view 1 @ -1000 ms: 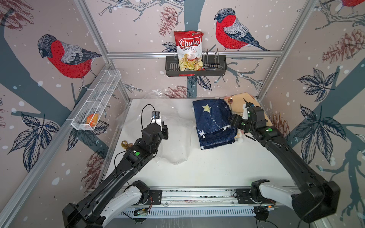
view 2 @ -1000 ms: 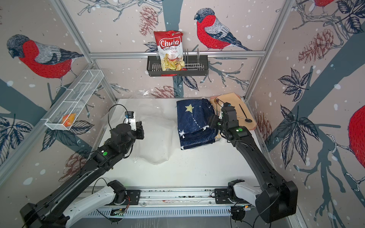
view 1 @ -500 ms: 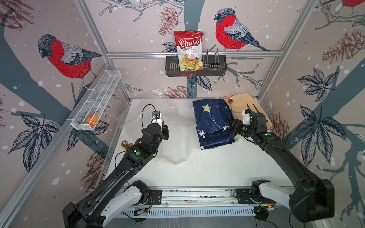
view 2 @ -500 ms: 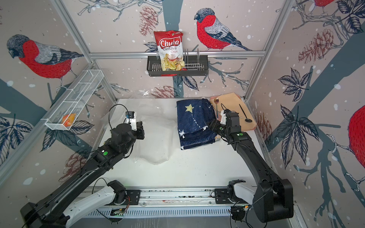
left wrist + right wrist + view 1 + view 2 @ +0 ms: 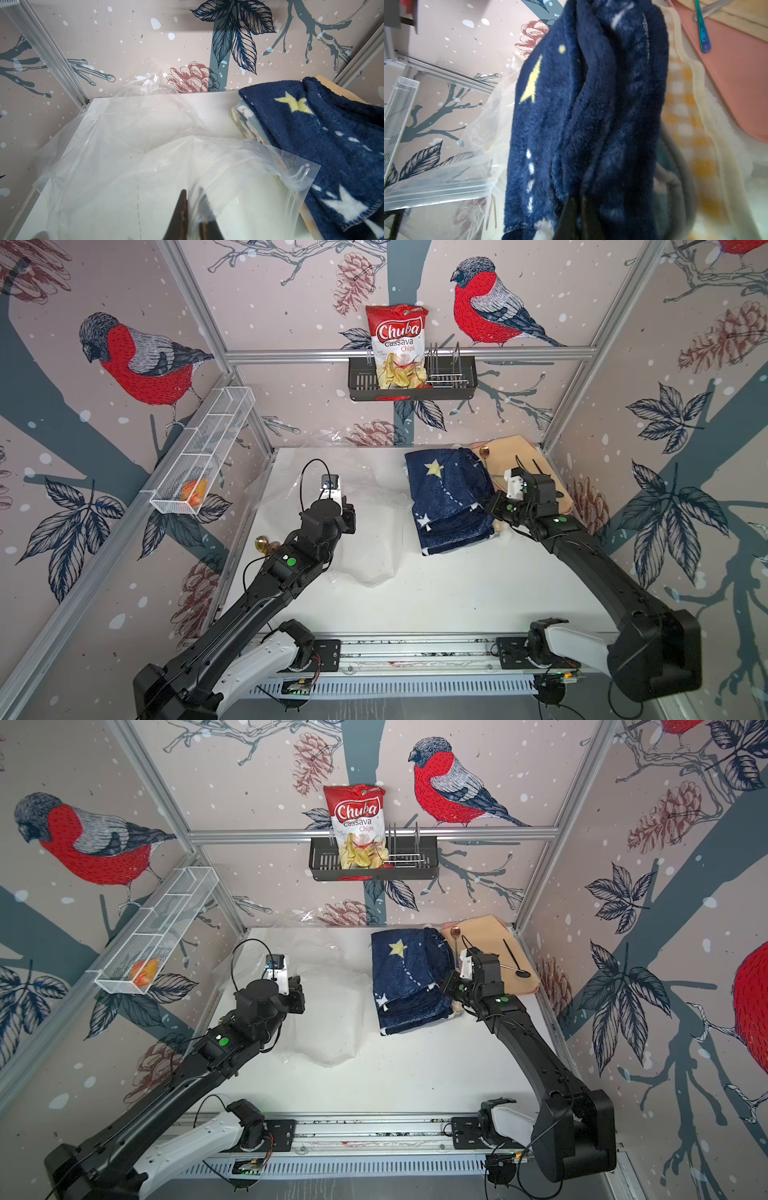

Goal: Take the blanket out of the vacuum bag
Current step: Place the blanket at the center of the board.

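- the dark blue starry blanket (image 5: 449, 497) lies outside the clear plastic vacuum bag (image 5: 365, 539); the job looks far from done.
- the left pincer (image 5: 192, 193) pinches the bag; the right pincer (image 5: 577, 199) is shut at the blanket's edge.
- next, i think: let go.

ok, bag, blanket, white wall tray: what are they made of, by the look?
Bag: thin clear plastic film, glossy; creases glint and the table shows through.
Blanket: navy fleece or plush, matte; fuzzy pile, stitched hem.
Tray: white wire mesh, probably coated metal; you see through its grid.
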`<action>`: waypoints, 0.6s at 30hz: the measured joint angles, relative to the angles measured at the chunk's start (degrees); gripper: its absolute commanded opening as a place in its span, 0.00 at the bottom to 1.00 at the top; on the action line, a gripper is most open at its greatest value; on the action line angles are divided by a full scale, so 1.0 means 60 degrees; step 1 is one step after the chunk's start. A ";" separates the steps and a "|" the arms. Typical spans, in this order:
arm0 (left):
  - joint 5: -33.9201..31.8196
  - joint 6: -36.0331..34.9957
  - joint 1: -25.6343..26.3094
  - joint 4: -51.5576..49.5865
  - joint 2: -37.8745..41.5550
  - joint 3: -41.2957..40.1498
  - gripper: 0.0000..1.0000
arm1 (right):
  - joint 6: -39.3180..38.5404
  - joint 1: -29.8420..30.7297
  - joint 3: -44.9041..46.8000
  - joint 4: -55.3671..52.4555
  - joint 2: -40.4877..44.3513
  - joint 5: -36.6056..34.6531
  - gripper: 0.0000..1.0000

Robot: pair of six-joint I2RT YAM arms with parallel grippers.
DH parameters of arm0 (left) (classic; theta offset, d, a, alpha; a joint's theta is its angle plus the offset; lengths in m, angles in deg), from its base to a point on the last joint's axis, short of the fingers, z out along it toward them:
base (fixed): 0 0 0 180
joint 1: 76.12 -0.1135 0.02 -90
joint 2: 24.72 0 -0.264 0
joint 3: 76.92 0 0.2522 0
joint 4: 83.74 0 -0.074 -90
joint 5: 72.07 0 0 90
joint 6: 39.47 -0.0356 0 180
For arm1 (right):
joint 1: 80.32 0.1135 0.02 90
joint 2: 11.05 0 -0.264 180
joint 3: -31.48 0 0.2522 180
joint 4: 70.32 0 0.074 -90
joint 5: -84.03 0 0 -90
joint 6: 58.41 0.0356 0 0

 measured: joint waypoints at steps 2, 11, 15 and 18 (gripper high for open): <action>0.0004 0.0000 0.0000 0.0000 0.0000 0.0000 0.11 | -0.0025 0.0015 -0.0215 -0.0171 0.0178 -0.0259 0.00; 0.0208 0.0004 0.0000 0.0000 0.0000 0.0000 0.11 | -0.0248 -0.0415 0.0073 -0.0656 0.0845 -0.1217 0.09; 0.0211 0.0004 0.0000 -0.0004 0.0011 0.0004 0.11 | -0.0361 -0.0776 0.0237 -0.0940 0.0164 -0.1107 0.46; 0.0211 0.0004 0.0000 0.0000 0.0029 0.0004 0.11 | -0.0463 -0.0798 0.0251 -0.0998 0.0240 -0.1147 0.56</action>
